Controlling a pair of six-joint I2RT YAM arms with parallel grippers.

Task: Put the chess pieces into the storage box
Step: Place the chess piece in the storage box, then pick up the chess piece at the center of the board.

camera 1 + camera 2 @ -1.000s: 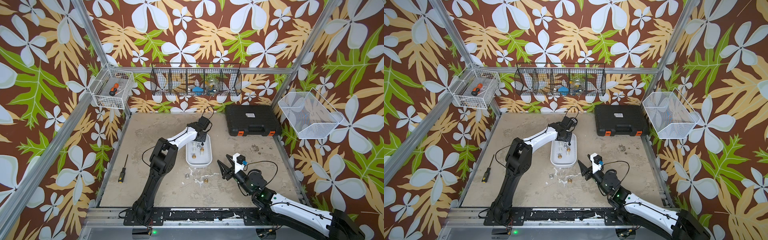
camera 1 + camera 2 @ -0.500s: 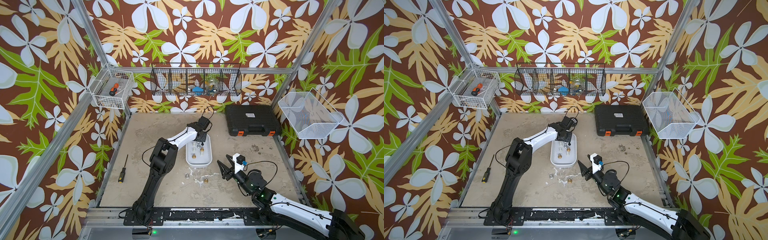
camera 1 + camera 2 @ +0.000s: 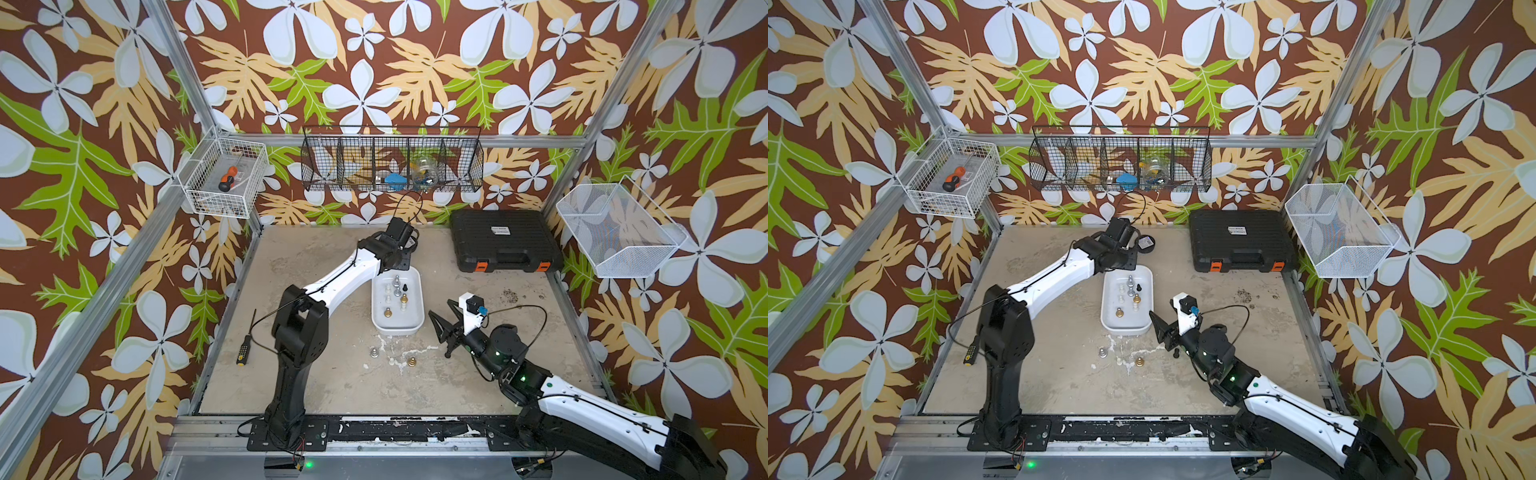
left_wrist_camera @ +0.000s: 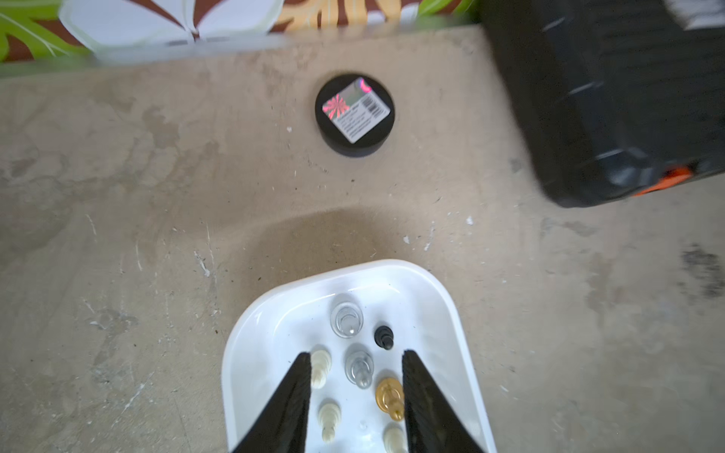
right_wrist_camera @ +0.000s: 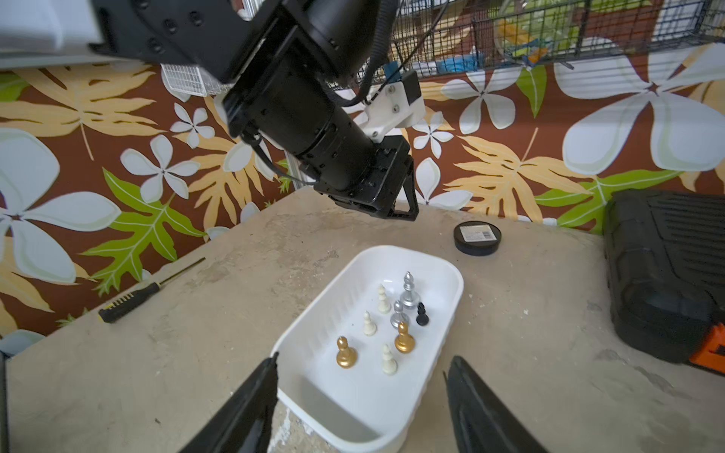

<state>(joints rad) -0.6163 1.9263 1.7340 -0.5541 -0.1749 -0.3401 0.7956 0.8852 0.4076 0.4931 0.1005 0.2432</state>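
Note:
The white storage box (image 3: 398,328) lies mid-table, with several chess pieces standing in it: gold, silver, cream and one black. My left gripper (image 4: 356,355) hangs open over its far end. A silver piece (image 4: 359,368) stands on the box floor below the gap, touched by neither finger. On the table before the box stand a silver piece (image 3: 375,352), a cream one (image 3: 391,360), a gold one (image 3: 411,361) and a black one (image 3: 448,354). My right gripper (image 5: 363,359) is open and empty just off the box's near end (image 5: 345,408).
A black round puck (image 4: 355,113) lies behind the box. A black case with orange latches (image 3: 505,239) fills the back right corner. A screwdriver (image 3: 245,349) lies by the left edge. Wire baskets hang on the walls.
My left gripper's jaws have parted over the box. The right jaws have widened slightly. The left arm has risen, and the right has shifted slightly.

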